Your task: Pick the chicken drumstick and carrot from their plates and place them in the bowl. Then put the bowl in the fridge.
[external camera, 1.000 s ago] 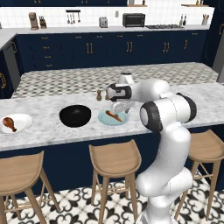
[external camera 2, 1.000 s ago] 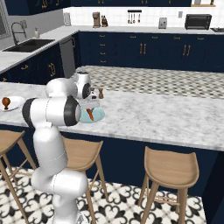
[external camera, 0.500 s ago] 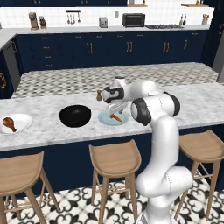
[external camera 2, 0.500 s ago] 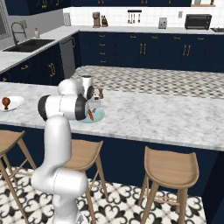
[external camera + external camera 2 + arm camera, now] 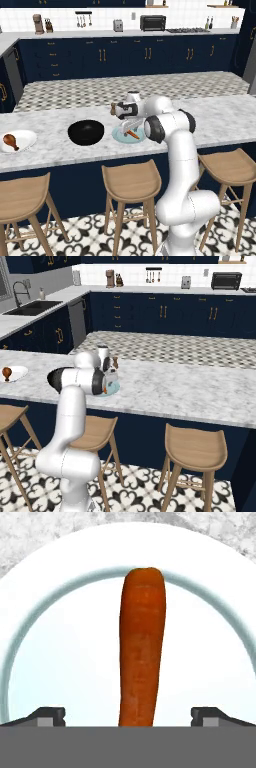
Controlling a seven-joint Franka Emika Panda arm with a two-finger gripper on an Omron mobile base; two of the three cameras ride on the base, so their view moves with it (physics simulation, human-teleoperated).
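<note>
The orange carrot [image 5: 141,647] lies on the pale blue plate [image 5: 60,642], running straight between my two fingertips [image 5: 47,716]. My gripper [image 5: 128,718] is open, low over the plate, one finger on each side of the carrot without touching it. From the left base view the gripper [image 5: 131,125] hangs over the blue plate [image 5: 120,135] and carrot [image 5: 133,134]. The black bowl [image 5: 86,132] stands just left of that plate. The chicken drumstick [image 5: 9,141] rests on the white plate [image 5: 25,140] at the counter's far left. The fridge is out of view.
A small brown pepper mill [image 5: 114,108] stands behind the blue plate. Wooden stools [image 5: 131,176] line the near side of the marble island [image 5: 220,117]. Navy cabinets and a back counter with a toaster oven [image 5: 153,22] lie beyond.
The hand has lowered onto the blue plate, and its open fingers now straddle the carrot. Plates, bowl and drumstick have stayed where they were.
</note>
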